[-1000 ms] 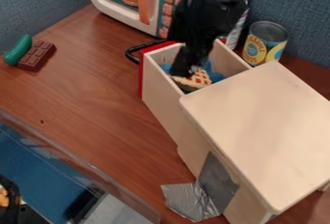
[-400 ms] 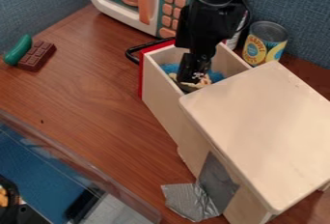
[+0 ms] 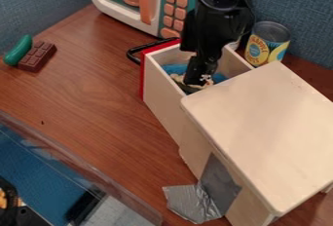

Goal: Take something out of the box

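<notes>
The black gripper (image 3: 197,80) points down inside the open end of the pale wooden box (image 3: 164,91), a drawer with a red front and a black handle. Beneath and beside the gripper lies a toy pie slice (image 3: 207,82) with a lattice top, mostly hidden by it. Something blue (image 3: 174,68) lines the drawer around the slice. How the gripper's tips stand against the slice is hidden.
A wooden cabinet top (image 3: 267,127) covers the drawer's near end. Behind stand a toy microwave (image 3: 123,20) and a can (image 3: 267,44). A chocolate bar (image 3: 38,56) and green toy (image 3: 18,50) lie left; a clear bin's edge (image 3: 84,171) is at lower left.
Over the last second the gripper has shifted slightly right and down in the drawer, covering more of the pie slice. The box and other objects have stayed put.
</notes>
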`<control>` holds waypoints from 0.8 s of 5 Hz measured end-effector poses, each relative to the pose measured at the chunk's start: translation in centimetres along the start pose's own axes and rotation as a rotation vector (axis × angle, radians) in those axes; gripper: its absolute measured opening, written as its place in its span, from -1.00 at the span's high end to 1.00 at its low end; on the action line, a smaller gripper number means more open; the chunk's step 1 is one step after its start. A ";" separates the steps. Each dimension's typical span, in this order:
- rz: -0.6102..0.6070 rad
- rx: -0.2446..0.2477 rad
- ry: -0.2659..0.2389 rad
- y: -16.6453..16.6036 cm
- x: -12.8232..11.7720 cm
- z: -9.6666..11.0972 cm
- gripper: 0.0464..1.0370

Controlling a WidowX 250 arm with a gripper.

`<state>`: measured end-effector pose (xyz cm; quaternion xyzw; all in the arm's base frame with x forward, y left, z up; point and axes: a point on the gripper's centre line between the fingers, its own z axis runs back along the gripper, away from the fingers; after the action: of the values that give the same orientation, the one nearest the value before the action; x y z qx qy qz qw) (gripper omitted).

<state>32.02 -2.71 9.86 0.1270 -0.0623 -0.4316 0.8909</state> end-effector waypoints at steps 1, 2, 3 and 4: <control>0.015 0.003 0.001 0.0 0.2 -0.4 -0.93; 0.015 0.000 -0.008 -0.3 0.7 -0.7 -0.93; 0.016 0.006 -0.023 -0.5 1.2 -0.7 -0.93; 0.018 0.007 -0.031 -0.6 1.2 -0.8 -0.92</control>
<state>32.49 -3.87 8.90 0.1229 -0.0790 -0.4252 0.8932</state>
